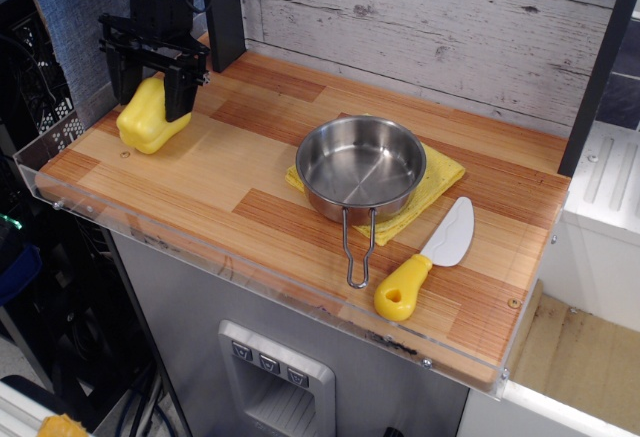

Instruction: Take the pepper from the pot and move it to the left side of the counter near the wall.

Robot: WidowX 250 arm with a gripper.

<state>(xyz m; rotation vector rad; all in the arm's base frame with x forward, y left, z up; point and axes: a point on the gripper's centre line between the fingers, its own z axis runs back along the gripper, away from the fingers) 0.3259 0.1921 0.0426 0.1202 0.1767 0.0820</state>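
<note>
The yellow pepper (147, 120) is held in my black gripper (150, 85) at the far left of the wooden counter (220, 172), close to the grey-blue wall (70, 7). The fingers are shut on the pepper's top and its underside is at or just above the counter; I cannot tell if it touches. The steel pot (360, 169) stands empty in the middle of the counter on a yellow cloth (440, 172), with its wire handle pointing to the front edge.
A white toy knife with a yellow handle (425, 262) lies right of the pot's handle. A clear acrylic edge (60, 182) runs along the counter's left and front sides. A whitewashed plank backdrop (420, 27) stands behind.
</note>
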